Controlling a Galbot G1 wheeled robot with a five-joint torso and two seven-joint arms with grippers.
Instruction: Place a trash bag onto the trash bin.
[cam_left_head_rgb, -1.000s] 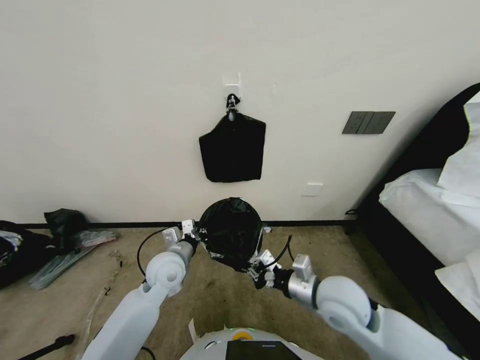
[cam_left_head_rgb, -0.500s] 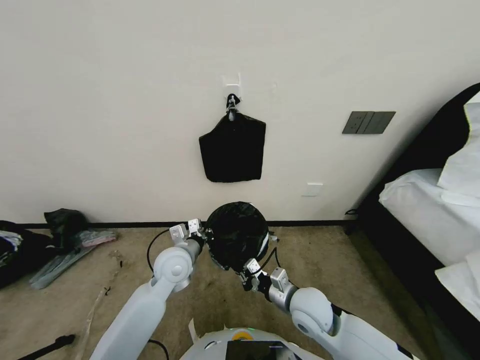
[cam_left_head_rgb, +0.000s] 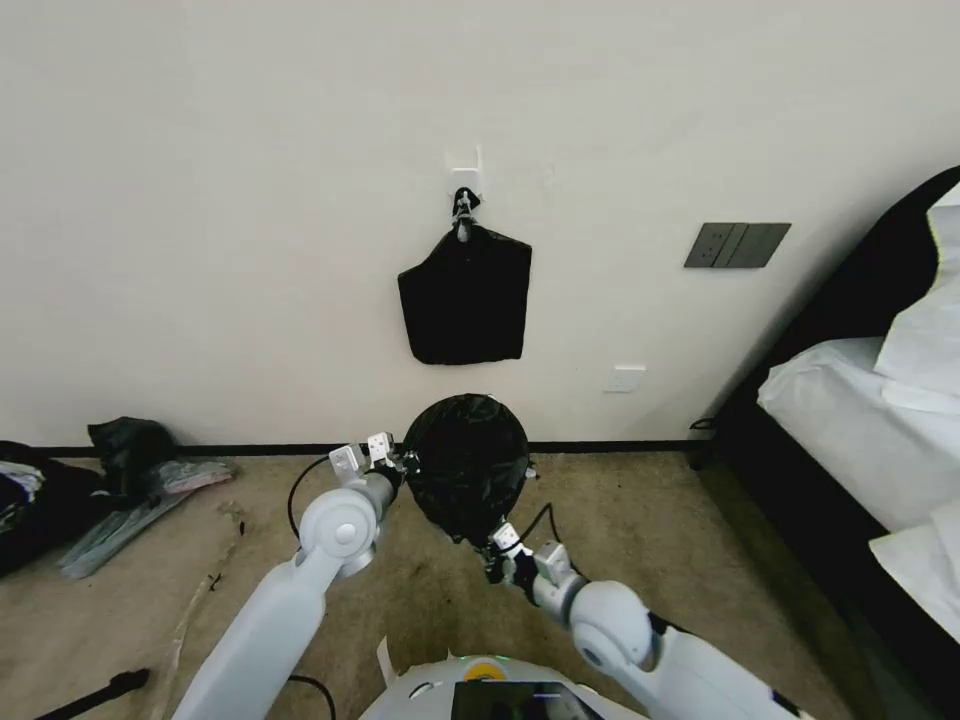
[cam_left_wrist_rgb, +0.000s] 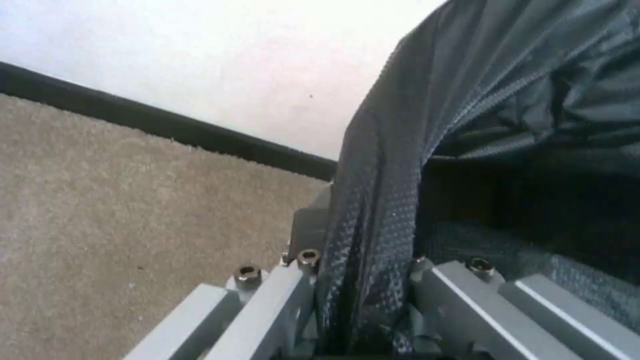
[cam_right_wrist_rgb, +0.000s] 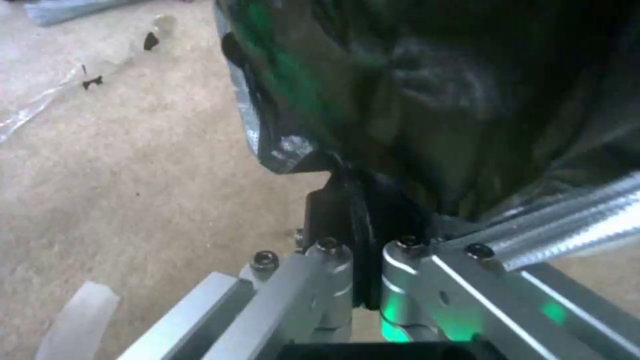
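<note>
The trash bag (cam_left_head_rgb: 465, 465), glossy black and wrinkled, hangs spread between my two grippers in front of the wall. On the bag's left edge, my left gripper (cam_left_head_rgb: 400, 462) is shut on the film; the left wrist view shows the trash bag (cam_left_wrist_rgb: 533, 100) pinched in the left gripper (cam_left_wrist_rgb: 360, 260). My right gripper (cam_left_head_rgb: 497, 545) is shut on the bag's lower near edge. The right wrist view shows a fold of the trash bag (cam_right_wrist_rgb: 433, 100) clamped in the right gripper (cam_right_wrist_rgb: 363, 240). The trash bin is hidden behind the bag.
A flat black pack (cam_left_head_rgb: 465, 295) hangs from a wall hook above the bag. At the far left, a dark heap of cloth and grey plastic (cam_left_head_rgb: 90, 490) lies on the carpet. A bed (cam_left_head_rgb: 870, 430) stands at the right. Scraps of clear film (cam_right_wrist_rgb: 40, 105) litter the floor.
My right arm has swung in toward the middle, carrying its gripper slightly left under the bag. The bag dipped, then rose a little. The left gripper has barely moved.
</note>
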